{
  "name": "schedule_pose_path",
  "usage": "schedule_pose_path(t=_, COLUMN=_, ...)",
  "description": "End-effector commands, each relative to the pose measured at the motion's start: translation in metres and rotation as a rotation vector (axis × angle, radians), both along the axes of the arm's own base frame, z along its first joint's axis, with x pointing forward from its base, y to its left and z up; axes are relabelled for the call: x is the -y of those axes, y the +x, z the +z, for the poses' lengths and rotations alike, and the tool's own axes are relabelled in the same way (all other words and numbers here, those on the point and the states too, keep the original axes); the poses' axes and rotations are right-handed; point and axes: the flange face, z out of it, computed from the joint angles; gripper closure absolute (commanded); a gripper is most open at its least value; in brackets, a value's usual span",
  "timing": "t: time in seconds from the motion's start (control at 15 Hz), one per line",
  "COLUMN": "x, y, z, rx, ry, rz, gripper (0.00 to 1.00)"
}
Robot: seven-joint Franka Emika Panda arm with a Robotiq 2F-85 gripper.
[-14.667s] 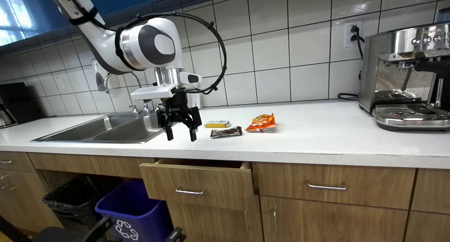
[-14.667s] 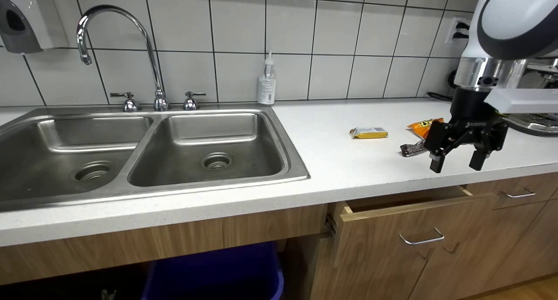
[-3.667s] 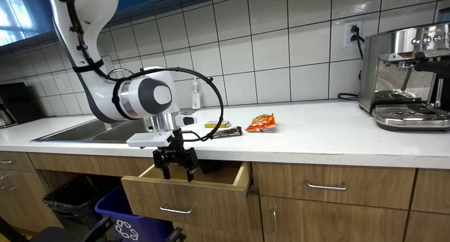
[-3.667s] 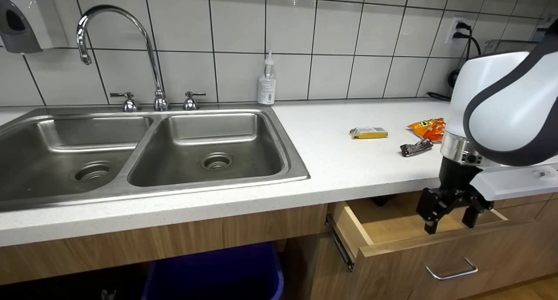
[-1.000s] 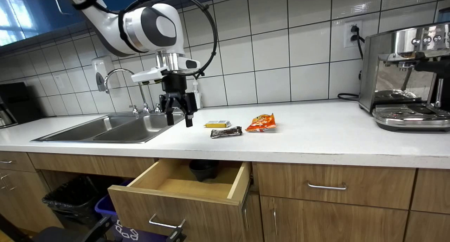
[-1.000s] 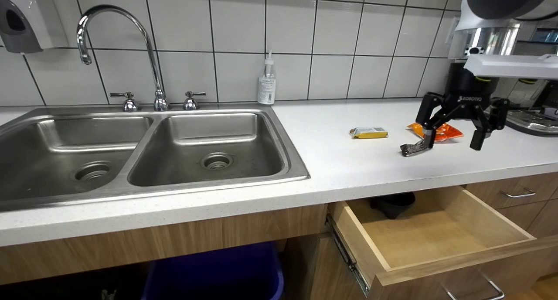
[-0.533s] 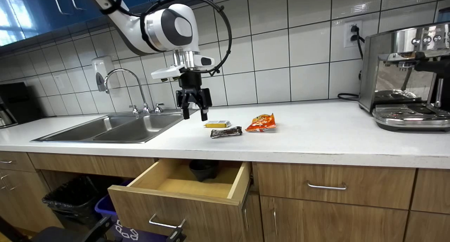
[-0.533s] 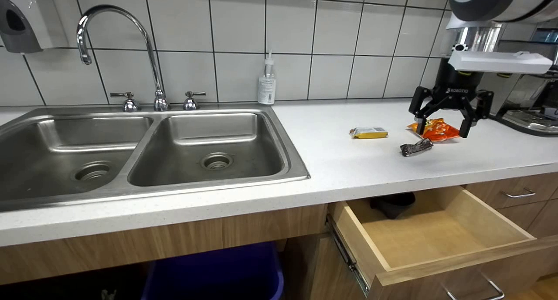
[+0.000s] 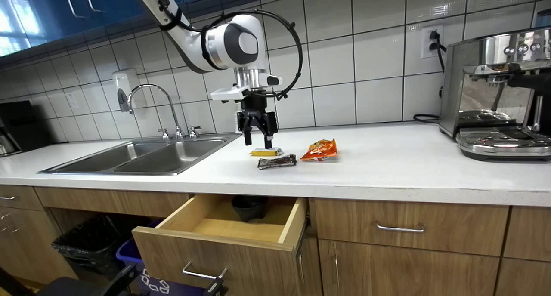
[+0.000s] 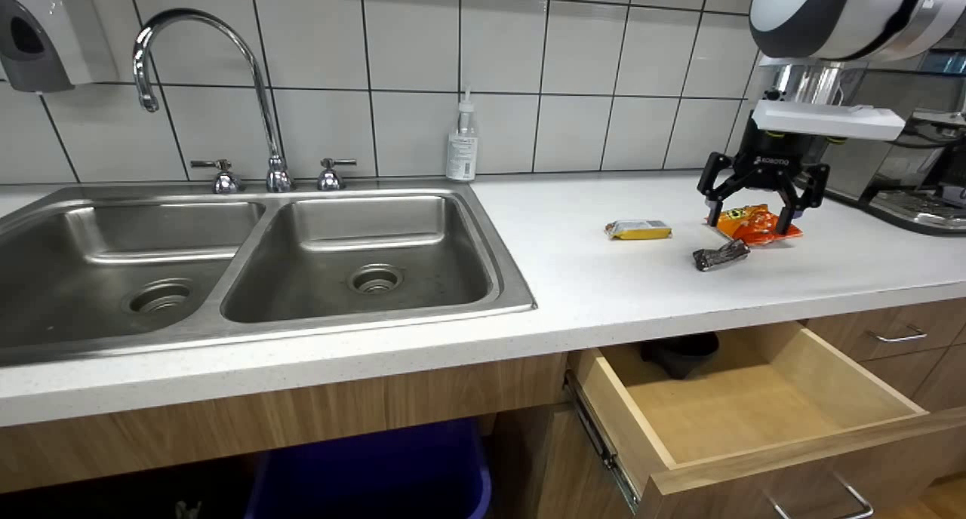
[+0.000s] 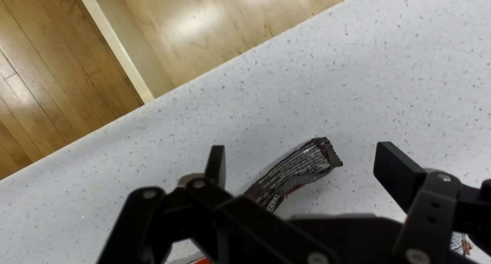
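My gripper (image 9: pixel 258 142) hangs above the white counter, open, with nothing between its fingers. A dark-brown wrapped bar (image 11: pixel 295 172) lies on the counter below the jaws in the wrist view; the gripper's linkage hides its lower end. In both exterior views, a yellow-and-white wrapped bar (image 10: pixel 638 230) and a crumpled orange bag (image 9: pixel 320 150) lie near the dark bar (image 9: pixel 277 161). The fingertips overlap the orange bag in an exterior view, apparently without touching it. Below the counter stands a pulled-out wooden drawer (image 10: pixel 777 406) with a black cup (image 9: pixel 249 208) at its back.
A double steel sink (image 10: pixel 521 277) with a tall faucet (image 9: pixel 172 109) is set into the counter. A pump bottle (image 10: pixel 462 149) stands behind it. An espresso machine (image 9: pixel 456 81) occupies the far end. The drawer front (image 9: pixel 215 253) juts out past the counter edge, near a blue bin (image 10: pixel 370 474).
The drawer has come much further out, baring the black cup. My gripper, earlier down at the drawer, has risen and over the last second moved from beside the sink toward the snacks.
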Motion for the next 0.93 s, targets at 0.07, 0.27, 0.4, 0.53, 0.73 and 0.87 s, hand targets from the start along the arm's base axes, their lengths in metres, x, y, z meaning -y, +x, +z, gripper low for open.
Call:
schedule_pose_path(t=0.07, x=0.015, y=0.03, z=-0.008, rx=0.001, ry=0.02, rz=-0.079, gripper=0.0)
schedule_pose_path(t=0.27, x=0.02, y=0.039, z=-0.015, rx=-0.002, ry=0.017, rz=-0.112, gripper=0.0)
schedule_pose_path(t=0.4, x=0.023, y=0.043, z=-0.02, rx=-0.006, ry=0.009, rz=-0.127, gripper=0.0)
schedule_pose_path(t=0.53, x=0.025, y=0.048, z=-0.024, rx=-0.001, ry=-0.001, rz=-0.147, gripper=0.0)
schedule_pose_path(t=0.73, x=0.029, y=0.052, z=-0.031, rx=0.002, ry=-0.012, rz=-0.179, gripper=0.0)
schedule_pose_path(t=0.87, x=0.031, y=0.054, z=-0.035, rx=0.0, ry=-0.015, rz=-0.201, gripper=0.0)
